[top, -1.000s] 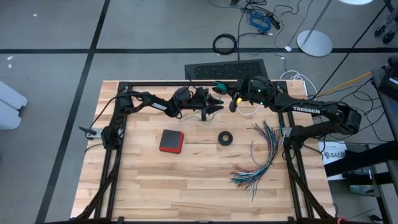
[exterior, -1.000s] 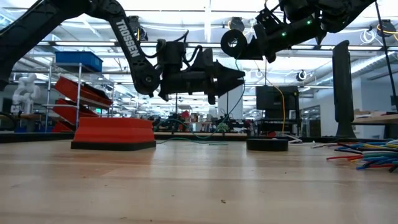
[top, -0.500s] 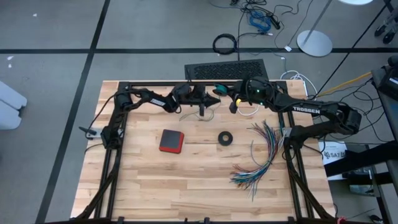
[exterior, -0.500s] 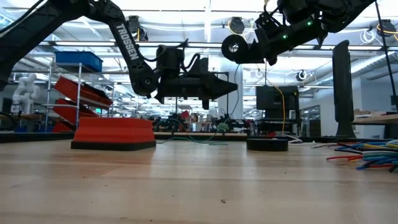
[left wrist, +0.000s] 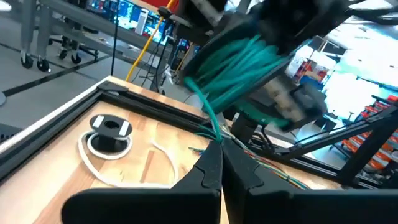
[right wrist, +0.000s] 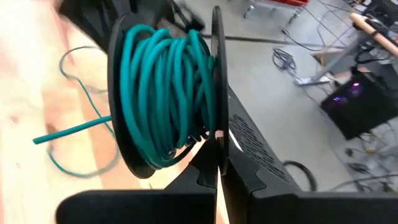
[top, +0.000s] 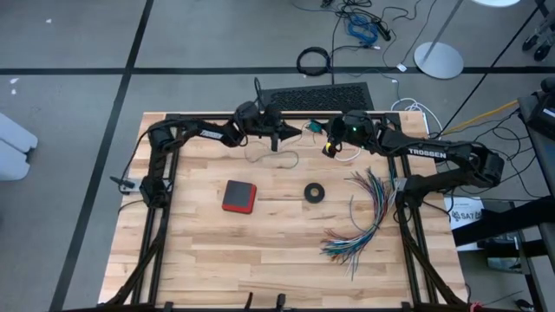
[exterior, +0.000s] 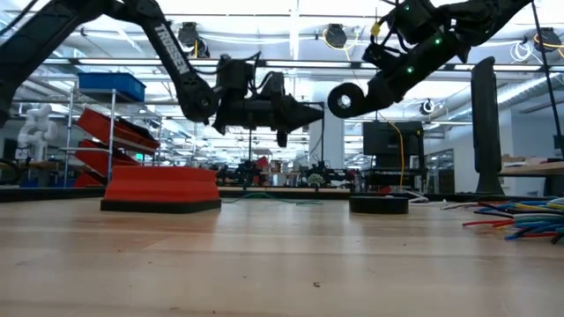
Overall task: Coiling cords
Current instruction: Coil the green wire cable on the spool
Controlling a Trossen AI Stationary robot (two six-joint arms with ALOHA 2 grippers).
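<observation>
Fingers of the left gripper pinch the teal cord; the right gripper's clamp its spool. Nearby: red block, black ring, wires.

The teal-green cord blurs around a motion-smeared spool.

cords: 2 — teal cord, white cord | red block: 1 | black ring: 1

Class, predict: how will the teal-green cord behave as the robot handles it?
Probably floppy: the teal-green cord wraps tightly round the black spool, and its free part lies in loose loops on the table. Likely light, so it may trail and snag.
</observation>
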